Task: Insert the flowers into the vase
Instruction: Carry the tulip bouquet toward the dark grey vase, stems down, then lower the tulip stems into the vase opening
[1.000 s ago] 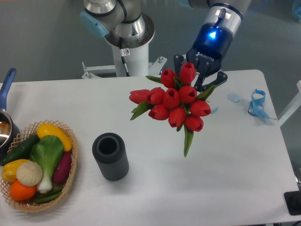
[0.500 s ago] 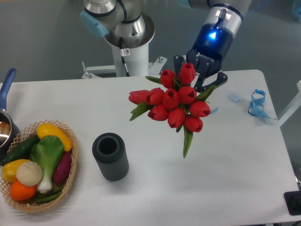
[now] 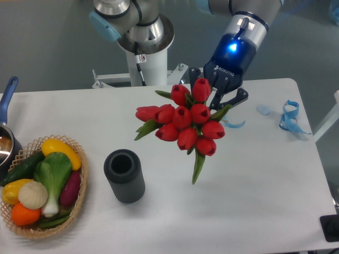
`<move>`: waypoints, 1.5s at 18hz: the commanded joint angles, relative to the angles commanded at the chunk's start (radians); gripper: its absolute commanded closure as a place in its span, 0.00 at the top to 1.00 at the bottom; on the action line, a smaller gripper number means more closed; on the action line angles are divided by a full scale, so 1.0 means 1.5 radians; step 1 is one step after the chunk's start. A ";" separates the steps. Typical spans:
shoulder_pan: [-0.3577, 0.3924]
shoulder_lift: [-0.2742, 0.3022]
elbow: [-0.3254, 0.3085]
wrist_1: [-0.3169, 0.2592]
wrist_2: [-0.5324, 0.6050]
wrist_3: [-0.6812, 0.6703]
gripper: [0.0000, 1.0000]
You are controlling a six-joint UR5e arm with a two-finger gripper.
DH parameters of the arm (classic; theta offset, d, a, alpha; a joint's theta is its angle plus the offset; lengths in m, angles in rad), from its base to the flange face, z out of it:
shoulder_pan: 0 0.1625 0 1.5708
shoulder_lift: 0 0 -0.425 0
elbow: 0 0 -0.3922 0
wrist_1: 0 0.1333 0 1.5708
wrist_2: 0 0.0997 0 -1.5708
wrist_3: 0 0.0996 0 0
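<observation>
bunch of red tulip buds with green leaves [image 3: 185, 123] held aloft, just below-left of black two-finger gripper [image 3: 219, 95] | fingers clamped on stems | dark grey ribbed cylinder vase [image 3: 124, 175] upright on white table [image 3: 254, 185], well apart lower-left

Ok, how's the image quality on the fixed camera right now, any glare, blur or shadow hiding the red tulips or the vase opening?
Fixed camera: light is even and soft, with no harsh shadows. The bunch of red tulip buds is sharp, without motion blur. The dark grey ribbed vase shows its round hole clearly. The only glare is the blue light on the black two-finger gripper, which the buds partly hide.
</observation>
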 joint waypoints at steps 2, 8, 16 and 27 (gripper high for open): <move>-0.005 -0.016 -0.001 0.020 -0.039 0.001 0.10; -0.040 -0.031 -0.028 0.020 -0.149 0.045 0.10; -0.085 -0.049 -0.040 0.020 -0.261 0.055 0.10; -0.137 -0.086 -0.039 0.020 -0.260 0.060 0.11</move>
